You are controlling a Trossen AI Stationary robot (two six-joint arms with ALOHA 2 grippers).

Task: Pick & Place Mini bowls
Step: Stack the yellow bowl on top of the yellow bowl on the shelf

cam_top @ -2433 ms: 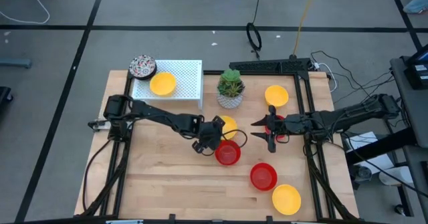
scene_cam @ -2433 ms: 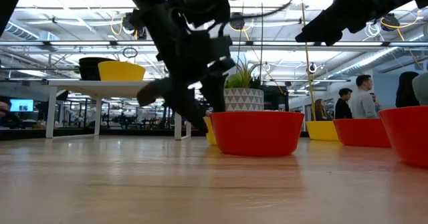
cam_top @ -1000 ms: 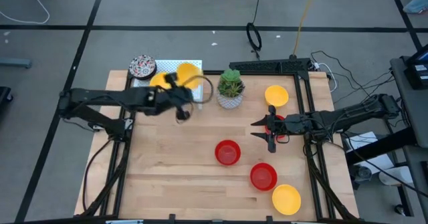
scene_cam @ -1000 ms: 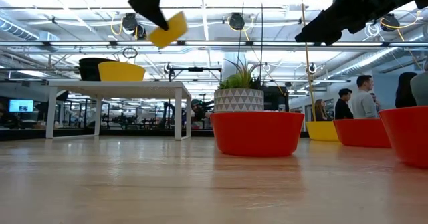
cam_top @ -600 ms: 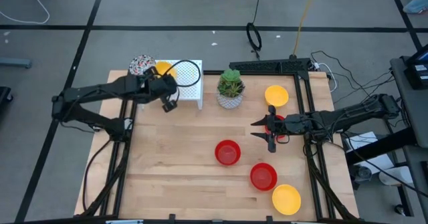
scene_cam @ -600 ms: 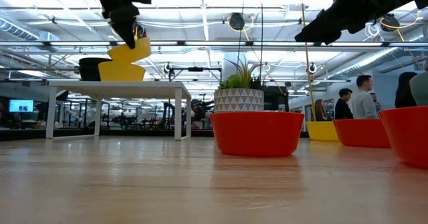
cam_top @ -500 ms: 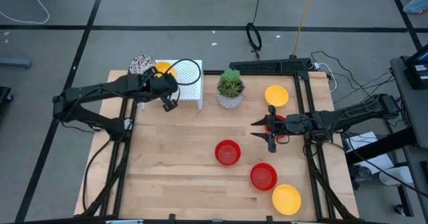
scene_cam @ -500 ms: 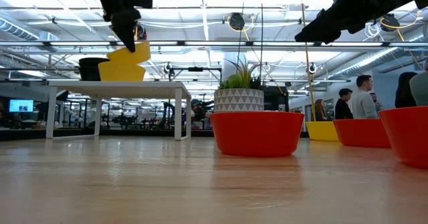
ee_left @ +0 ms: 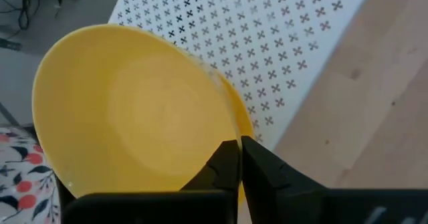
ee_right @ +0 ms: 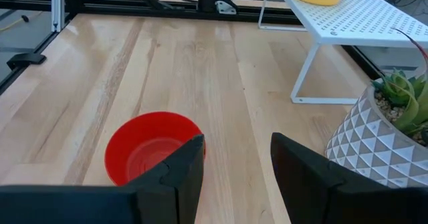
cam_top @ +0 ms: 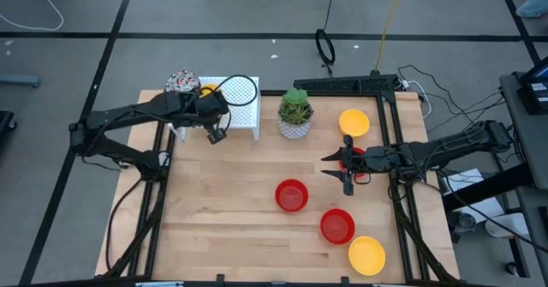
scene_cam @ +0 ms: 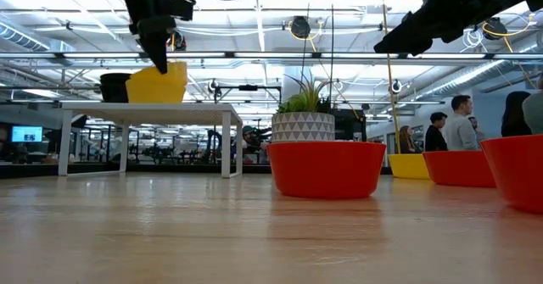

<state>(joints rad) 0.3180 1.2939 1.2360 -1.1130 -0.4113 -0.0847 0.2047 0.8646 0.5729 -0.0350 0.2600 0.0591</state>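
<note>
A yellow mini bowl (ee_left: 134, 110) sits nested in a second yellow bowl (ee_left: 246, 120) on the white perforated shelf (cam_top: 241, 98) at the far left. My left gripper (ee_left: 239, 158) is shut on its rim and stands above it in the low view (scene_cam: 159, 57). Beside them on the shelf is a patterned bowl (cam_top: 181, 82). My right gripper (cam_top: 341, 169) hangs open above the table's right side, over a red bowl (cam_top: 354, 158), with nothing between its fingers. Two more red bowls (cam_top: 292, 195) (cam_top: 336, 226) and two yellow ones (cam_top: 354, 122) (cam_top: 366, 255) rest on the table. My left gripper pinches the upper yellow bowl's rim (ee_left: 227, 136) on the side toward the table's near edge, one finger inside the bowl and one outside. The fingers come from above, pointing down. The bowl sits tilted, resting in the yellow bowl below it.
A white pot with a green plant (cam_top: 294, 113) stands just right of the shelf. Black frame rails (cam_top: 387, 124) run along the table's right side. People stand in the room beyond the table (scene_cam: 458, 123).
My left gripper has carried the yellow bowl toward the table's far left corner, over the shelf, and down. The bowl, tilted in the air a second ago, now sits tilted in the yellow bowl on the shelf. The gripper stays shut on it.
</note>
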